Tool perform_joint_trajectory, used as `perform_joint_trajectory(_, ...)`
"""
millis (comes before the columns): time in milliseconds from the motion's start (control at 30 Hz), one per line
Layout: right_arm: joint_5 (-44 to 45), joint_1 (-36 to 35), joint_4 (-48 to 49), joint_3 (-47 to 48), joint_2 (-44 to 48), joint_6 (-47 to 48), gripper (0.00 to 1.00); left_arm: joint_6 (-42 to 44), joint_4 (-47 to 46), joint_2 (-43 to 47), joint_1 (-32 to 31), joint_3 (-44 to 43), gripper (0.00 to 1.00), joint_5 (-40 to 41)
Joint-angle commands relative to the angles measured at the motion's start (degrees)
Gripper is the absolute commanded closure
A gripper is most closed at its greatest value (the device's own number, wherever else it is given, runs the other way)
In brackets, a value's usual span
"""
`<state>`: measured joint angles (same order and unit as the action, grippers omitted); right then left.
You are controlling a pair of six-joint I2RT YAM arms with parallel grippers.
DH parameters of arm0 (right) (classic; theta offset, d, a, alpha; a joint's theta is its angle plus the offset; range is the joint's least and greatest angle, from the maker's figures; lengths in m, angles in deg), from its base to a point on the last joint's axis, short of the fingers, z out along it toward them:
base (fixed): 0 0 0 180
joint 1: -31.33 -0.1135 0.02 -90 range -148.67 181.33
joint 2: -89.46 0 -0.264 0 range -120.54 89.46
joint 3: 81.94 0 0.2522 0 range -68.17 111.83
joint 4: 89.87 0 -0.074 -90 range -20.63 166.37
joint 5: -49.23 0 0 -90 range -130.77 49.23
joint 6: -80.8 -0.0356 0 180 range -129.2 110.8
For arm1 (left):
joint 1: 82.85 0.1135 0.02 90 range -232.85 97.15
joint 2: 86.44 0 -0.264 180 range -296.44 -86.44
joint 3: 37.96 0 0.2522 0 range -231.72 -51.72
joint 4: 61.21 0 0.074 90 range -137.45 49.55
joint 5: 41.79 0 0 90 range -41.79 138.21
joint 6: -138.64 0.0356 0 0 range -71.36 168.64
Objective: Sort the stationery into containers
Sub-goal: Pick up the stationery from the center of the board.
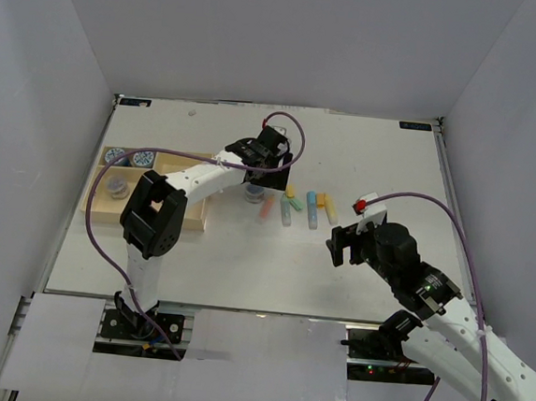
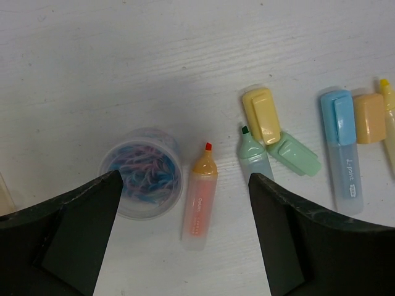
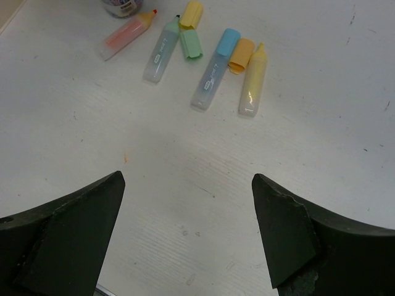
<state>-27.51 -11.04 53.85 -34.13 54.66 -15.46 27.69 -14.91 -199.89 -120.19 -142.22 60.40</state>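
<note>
A clear jar of blue and pink clips (image 2: 143,172) stands on the white table beside a pink stick (image 2: 200,197), a green stick (image 2: 253,157), a blue stick (image 2: 342,151) and a yellow stick (image 2: 389,123). Loose yellow (image 2: 262,115), green (image 2: 293,154) and orange (image 2: 369,118) caps lie among them. My left gripper (image 2: 185,179) is open and empty, hovering above the jar and the pink stick. My right gripper (image 3: 188,177) is open and empty over bare table, nearer than the sticks (image 3: 215,68). The beige tray (image 1: 195,208) holds two blue-lidded jars (image 1: 115,156) and a grey-purple jar (image 1: 116,187).
The tray sits at the table's left side, partly behind the left arm (image 1: 154,214). White walls enclose the table on three sides. The right arm (image 1: 411,279) reaches in from the lower right. A purple cable (image 1: 292,137) loops above the left gripper.
</note>
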Motion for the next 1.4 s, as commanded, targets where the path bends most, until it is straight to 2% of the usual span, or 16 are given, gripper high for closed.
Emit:
perform_joint_trajectory(0,-0.8,0.2,2.2,0.0,0.5,0.6,0.1,-0.9,-0.3,2.3,-0.3,-1.3,0.06,2.1)
perform_joint_trajectory(267,-1.3,0.2,2.6,-0.1,0.5,0.8,0.1,-1.5,2.2,-0.1,-0.2,-2.2,0.06,8.0)
perform_joint_trajectory(533,-1.4,0.3,2.6,-0.5,1.6,0.8,0.1,-3.1,5.1,-4.3,0.8,-4.4,0.08,6.8)
perform_joint_trajectory(733,-1.3,0.3,2.5,-0.5,2.0,0.9,0.1,-3.4,6.2,-5.5,0.8,-5.5,0.18,5.6)
perform_joint_trajectory(867,-1.2,0.2,2.7,-0.6,2.5,1.0,0.1,-3.7,7.0,-4.9,0.8,-6.0,0.29,5.0)
perform_joint_trajectory(1000,-1.3,0.3,2.9,-0.7,2.8,1.1,0.1,-3.9,7.9,-2.1,0.9,-7.1,0.46,5.8)
perform_joint_trajectory(1067,-1.4,0.3,3.0,-0.7,2.9,1.0,0.1,-3.8,9.5,0.2,1.1,-8.1,0.49,6.3)
perform_joint_trajectory(1200,-1.7,0.3,3.0,-0.6,3.2,1.0,0.1,-4.4,12.5,5.5,4.4,-9.3,0.51,6.4)
perform_joint_trajectory(1367,-1.6,0.3,3.0,-0.7,4.3,1.1,0.1,-5.3,15.3,14.8,12.3,-3.9,0.51,6.1)
